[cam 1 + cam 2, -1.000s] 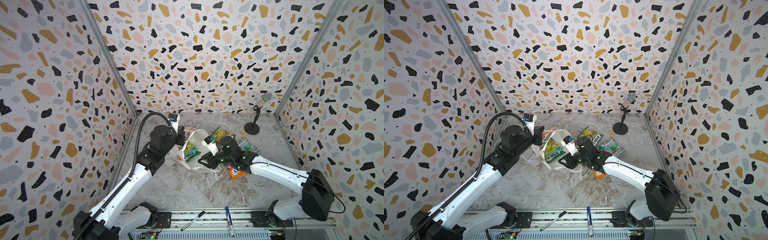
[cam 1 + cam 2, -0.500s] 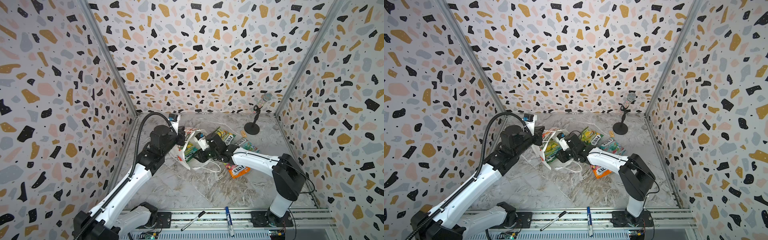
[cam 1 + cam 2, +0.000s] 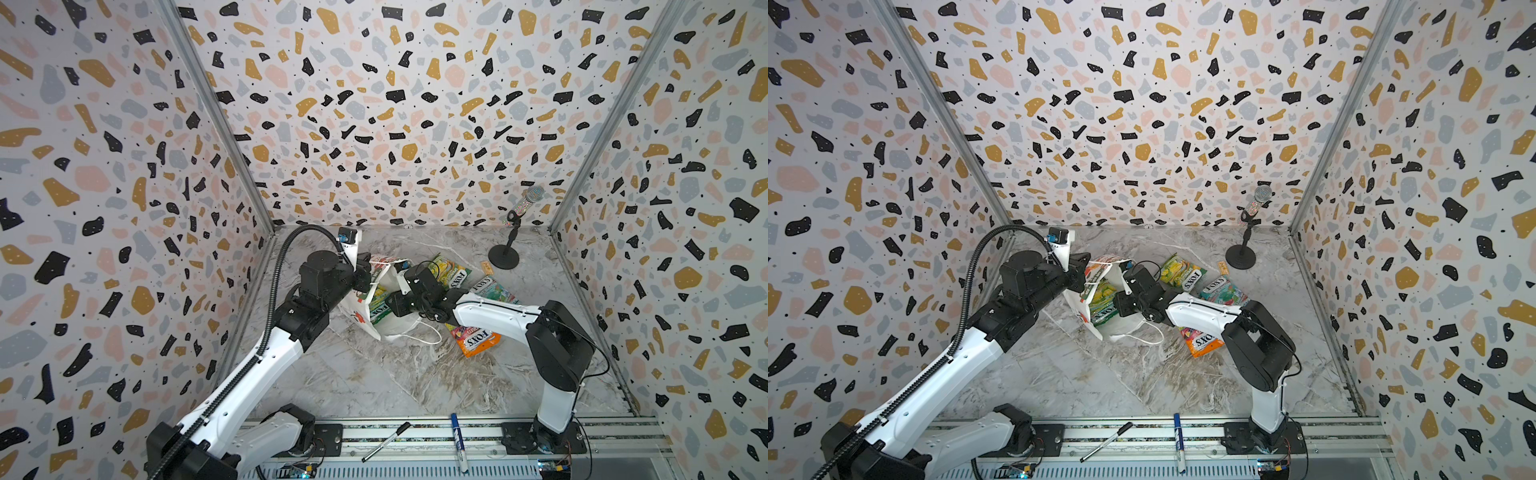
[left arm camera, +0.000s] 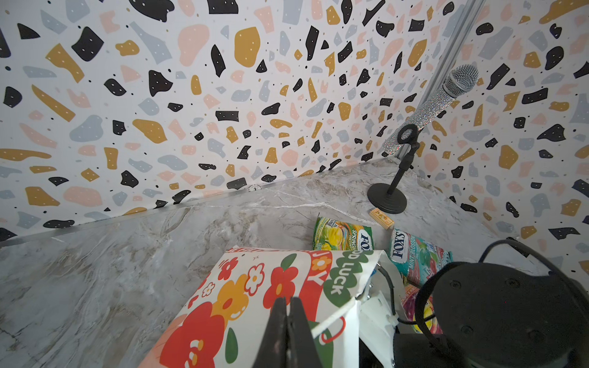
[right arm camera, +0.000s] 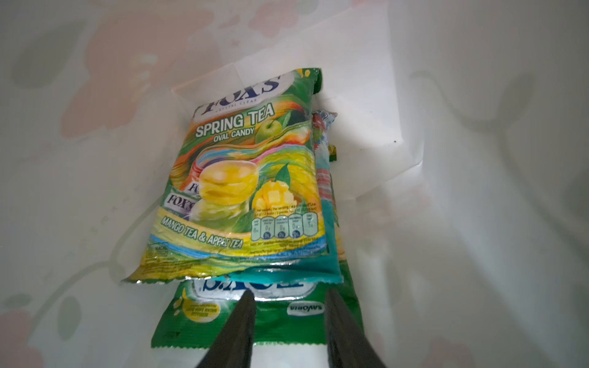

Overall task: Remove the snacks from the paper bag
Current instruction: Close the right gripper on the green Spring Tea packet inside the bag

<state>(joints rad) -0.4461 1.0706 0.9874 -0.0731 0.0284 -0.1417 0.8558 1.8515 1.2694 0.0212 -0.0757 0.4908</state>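
Bag lies on its side approx. mid-surface, mouth facing right, flower print on the upper left wall. One cord handle trails on the surface just near of the mouth. L claw is clenched on the bag's other cord handle, taut to the mouth rim, w/ the printed wall standing raised so the mouth gapes. R claw is inside the bag, jaws apart, released, gripping nothing. Its tips sit over the green pkt, one either side of the label; they prob. touch the foil, but can't confirm from this angle. 3 pkts are stacked in the bag. Spring Tea pkt is on top, teal pkt is under it w/ mostly its edge showing, and the green pkt is lowest and closest to the mouth. 3 more lie out on the surface right of the bag: yellow-green pkt far, 2nd teal pkt right of that, orange pkt near, partly under the R arm. Mic stand is in the far right corner, w/ a tan box just beside its base. Pens lie on the near rail.
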